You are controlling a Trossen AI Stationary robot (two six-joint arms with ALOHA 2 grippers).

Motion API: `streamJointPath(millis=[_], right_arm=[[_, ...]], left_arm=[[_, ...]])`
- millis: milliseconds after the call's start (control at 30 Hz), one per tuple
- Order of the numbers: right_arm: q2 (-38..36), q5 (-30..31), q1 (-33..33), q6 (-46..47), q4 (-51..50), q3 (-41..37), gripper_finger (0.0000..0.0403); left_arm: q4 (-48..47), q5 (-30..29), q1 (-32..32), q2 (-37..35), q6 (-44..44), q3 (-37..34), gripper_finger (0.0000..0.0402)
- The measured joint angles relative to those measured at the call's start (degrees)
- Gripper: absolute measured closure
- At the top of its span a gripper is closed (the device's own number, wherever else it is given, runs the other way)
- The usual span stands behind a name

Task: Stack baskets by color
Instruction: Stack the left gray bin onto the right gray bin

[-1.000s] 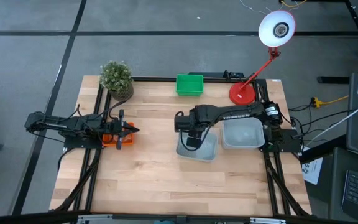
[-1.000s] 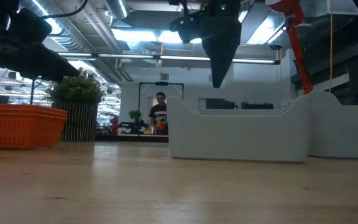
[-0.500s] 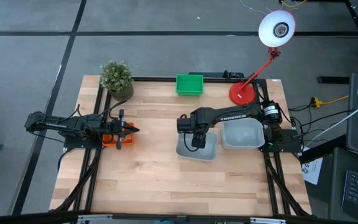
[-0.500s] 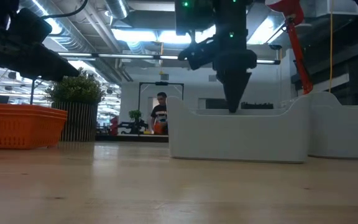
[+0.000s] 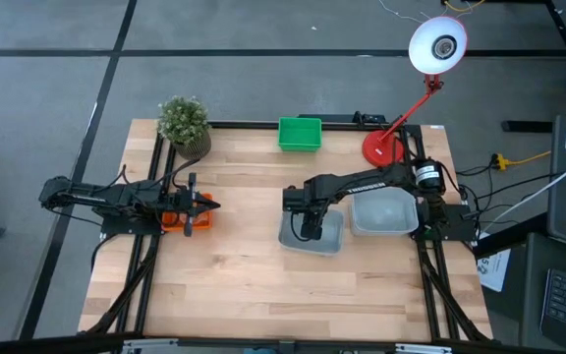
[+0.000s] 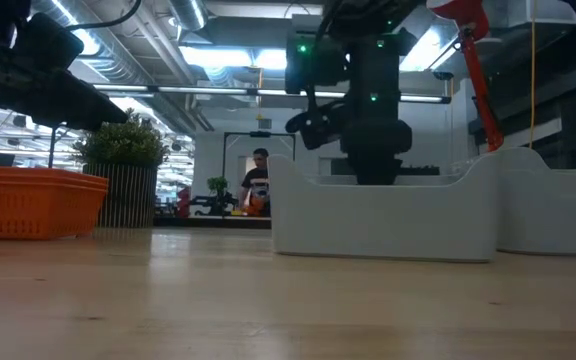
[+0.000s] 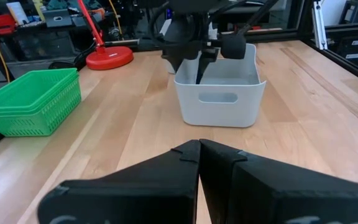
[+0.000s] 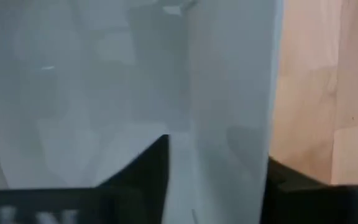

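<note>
From above, the right gripper [image 5: 309, 232] reaches down into a pale grey basket [image 5: 328, 236] near the middle of the table [image 5: 254, 285], with a second grey basket [image 5: 383, 212] just beside it on the right. A green basket [image 5: 300, 135] sits at the far edge between a potted plant [image 5: 185, 125] and a red lamp [image 5: 401, 118]. The left gripper [image 5: 202, 205] rests at the left side, over an orange basket [image 5: 177, 219], its fingers pressed together. At table height, the right gripper [image 6: 373, 172] dips behind the near wall of the grey basket [image 6: 383, 222]; the orange basket [image 6: 30, 202] stands at the left in front of the plant [image 6: 123, 170], and a person [image 6: 257, 182] shows far back in the room. From the left wrist, the left arm's own dark fingers [image 7: 166, 186] meet with no gap, and farther off the right gripper [image 7: 202, 70] has its fingers apart astride the far wall of the grey basket [image 7: 219, 96], one finger inside; the green basket [image 7: 30, 102] and the lamp's base [image 7: 109, 57] lie beyond. From the right wrist, the two dark fingers [image 8: 148, 171] stand apart on either side of the grey basket's wall [image 8: 229, 93], not clamped on it, with bare wood [image 8: 322, 93] outside.
</note>
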Motion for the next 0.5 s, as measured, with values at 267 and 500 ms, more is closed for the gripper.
streamJointPath(millis=[267,500], right_arm=[[0.0,-4.5,0.0,-2.4,-4.1,3.5,0.0397],[0.1,-4.4,0.1,-6.4,-14.9,16.7,0.0400]], left_arm=[[0.0,0.0,0.0,0.0,0.0,0.0,0.0401],[0.0,0.0,0.0,0.0,0.0,0.0,0.0401]])
